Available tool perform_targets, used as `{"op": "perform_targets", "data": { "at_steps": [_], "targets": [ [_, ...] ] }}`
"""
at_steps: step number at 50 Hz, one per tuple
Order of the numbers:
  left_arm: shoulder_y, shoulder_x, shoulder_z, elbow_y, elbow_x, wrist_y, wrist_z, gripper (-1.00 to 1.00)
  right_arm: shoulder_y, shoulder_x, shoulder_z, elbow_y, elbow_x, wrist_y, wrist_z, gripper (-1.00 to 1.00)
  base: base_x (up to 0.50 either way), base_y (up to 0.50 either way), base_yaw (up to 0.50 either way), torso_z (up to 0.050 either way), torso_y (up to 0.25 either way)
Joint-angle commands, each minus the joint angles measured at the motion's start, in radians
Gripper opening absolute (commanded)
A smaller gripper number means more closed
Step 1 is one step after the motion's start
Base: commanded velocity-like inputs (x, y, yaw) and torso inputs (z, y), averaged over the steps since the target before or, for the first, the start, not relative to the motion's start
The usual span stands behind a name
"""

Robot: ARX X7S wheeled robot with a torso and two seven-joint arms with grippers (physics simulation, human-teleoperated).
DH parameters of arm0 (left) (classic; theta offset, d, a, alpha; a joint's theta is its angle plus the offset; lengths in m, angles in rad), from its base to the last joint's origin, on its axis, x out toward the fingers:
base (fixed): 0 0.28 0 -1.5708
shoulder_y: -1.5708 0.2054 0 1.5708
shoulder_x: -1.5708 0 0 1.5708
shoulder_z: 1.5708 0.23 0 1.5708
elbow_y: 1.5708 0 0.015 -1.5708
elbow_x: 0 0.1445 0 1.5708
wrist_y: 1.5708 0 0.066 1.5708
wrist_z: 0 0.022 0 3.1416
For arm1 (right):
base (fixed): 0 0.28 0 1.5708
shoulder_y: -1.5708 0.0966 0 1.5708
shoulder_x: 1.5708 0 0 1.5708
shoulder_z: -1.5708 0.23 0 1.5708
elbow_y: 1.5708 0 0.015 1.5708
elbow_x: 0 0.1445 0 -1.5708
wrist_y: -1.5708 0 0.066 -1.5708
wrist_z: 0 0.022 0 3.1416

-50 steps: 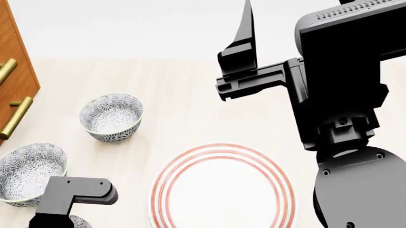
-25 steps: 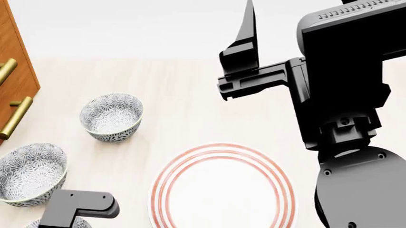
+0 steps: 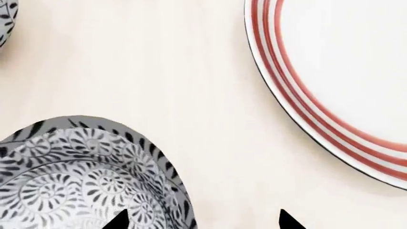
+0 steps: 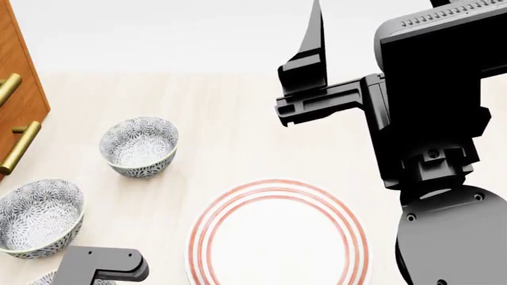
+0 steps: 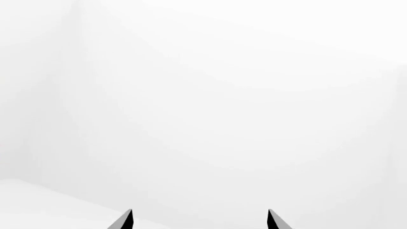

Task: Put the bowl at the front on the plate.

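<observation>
The bowl (image 3: 89, 176) sits at the counter's (image 4: 237, 119) front edge, left of the plate (image 4: 277, 237). The left tool (image 3: 202, 220) hangs spread over its rim, holding nothing; one tip could strike the rim and tip it. Farther off, the right tool (image 5: 198, 220) is raised, open and empty.
</observation>
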State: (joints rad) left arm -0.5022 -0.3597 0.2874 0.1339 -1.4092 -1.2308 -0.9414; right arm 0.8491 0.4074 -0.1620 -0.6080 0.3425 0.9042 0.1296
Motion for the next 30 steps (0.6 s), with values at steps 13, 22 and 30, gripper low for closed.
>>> {"op": "perform_targets", "data": {
  "at_steps": [13, 22, 30],
  "targets": [
    [0.023, -0.011, 0.013, 0.003, -0.006, 0.028, 0.008, -1.0, -0.01, 0.004, 0.003, 0.005, 0.004, -0.012, 0.007, 1.0, 0.0, 0.0, 0.0, -0.001, 0.0],
    [0.027, -0.033, 0.048, 0.062, 0.09, 0.085, 0.079, -1.0, -0.014, 0.007, 0.006, 0.004, 0.007, -0.013, 0.009, 1.0, 0.0, 0.0, 0.0, -0.001, 0.0],
    [0.023, -0.045, 0.072, 0.114, 0.13, 0.108, 0.104, -1.0, -0.008, 0.009, 0.005, 0.003, 0.011, -0.01, 0.009, 1.0, 0.0, 0.0, 0.0, -0.001, 0.0]
  ]
}}
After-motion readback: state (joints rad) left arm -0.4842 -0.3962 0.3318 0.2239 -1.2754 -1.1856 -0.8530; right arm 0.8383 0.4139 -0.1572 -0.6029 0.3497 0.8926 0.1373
